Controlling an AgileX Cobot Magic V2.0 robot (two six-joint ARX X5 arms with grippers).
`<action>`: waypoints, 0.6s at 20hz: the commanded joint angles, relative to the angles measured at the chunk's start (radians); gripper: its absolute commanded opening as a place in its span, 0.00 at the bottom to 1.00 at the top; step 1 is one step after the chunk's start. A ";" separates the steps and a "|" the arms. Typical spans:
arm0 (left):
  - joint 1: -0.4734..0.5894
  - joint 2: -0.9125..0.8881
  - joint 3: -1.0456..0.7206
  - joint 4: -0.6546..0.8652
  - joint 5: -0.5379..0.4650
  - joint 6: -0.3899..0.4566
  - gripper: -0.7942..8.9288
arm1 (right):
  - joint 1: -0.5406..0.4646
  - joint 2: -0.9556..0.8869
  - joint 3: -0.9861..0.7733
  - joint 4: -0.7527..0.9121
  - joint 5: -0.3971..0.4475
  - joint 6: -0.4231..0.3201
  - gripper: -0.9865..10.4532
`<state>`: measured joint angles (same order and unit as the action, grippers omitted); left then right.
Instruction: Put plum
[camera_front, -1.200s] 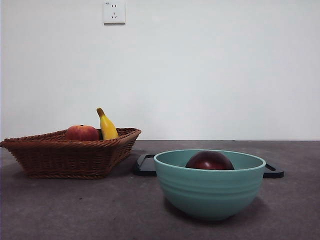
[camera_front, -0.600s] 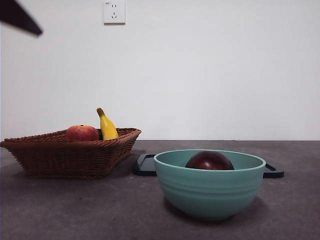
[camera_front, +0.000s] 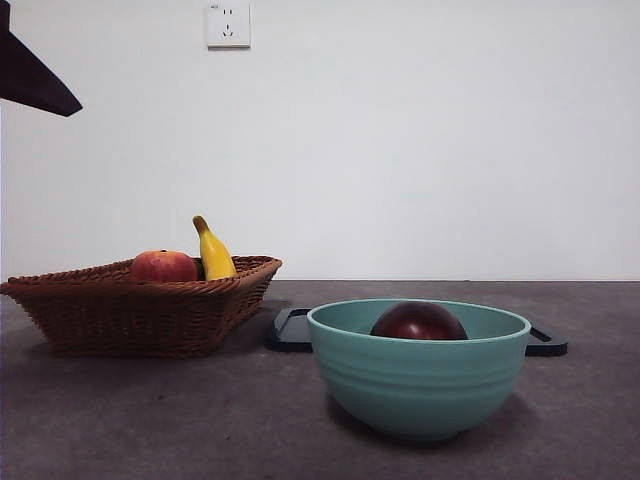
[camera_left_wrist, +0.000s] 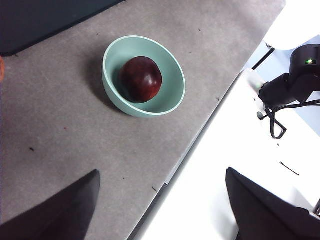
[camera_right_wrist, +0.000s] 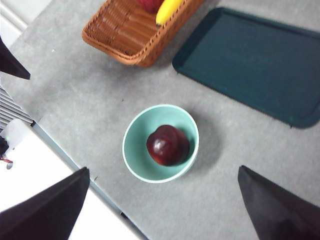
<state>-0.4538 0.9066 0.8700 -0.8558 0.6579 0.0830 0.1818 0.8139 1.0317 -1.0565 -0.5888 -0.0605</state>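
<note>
Evidently both arms hang high above the desk (camera_front: 120, 420), with nothing between their jaws. The left end effector (camera_left_wrist: 160, 200) stands wide, its 2 jaws far apart over the desk's edge; the right end effector (camera_right_wrist: 162, 200) is even wider. Well below and ahead of each lies the plum (camera_right_wrist: 166, 145), resting inside the teal bowl (camera_right_wrist: 132, 150), which stands on the desk near a dark tray (camera_right_wrist: 250, 60) and a wicker basket (camera_right_wrist: 125, 35) holding a banana (camera_right_wrist: 167, 11) and a red fruit (camera_front: 163, 266). Judging by this, the approach is only beginning: one arm must descend over the bowl, jaws straddling the plum, before closing.
</note>
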 joint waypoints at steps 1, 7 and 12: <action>-0.005 0.002 0.008 0.011 0.008 0.000 0.49 | 0.012 0.034 -0.005 0.009 0.024 0.035 0.50; -0.005 0.003 0.008 0.011 0.008 0.000 0.49 | 0.093 0.148 -0.188 0.217 0.040 0.149 0.43; -0.005 0.003 0.008 0.011 0.008 0.003 0.49 | 0.196 0.278 -0.293 0.445 0.139 0.221 0.40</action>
<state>-0.4538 0.9066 0.8700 -0.8558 0.6582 0.0837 0.3687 1.0798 0.7319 -0.6270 -0.4530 0.1360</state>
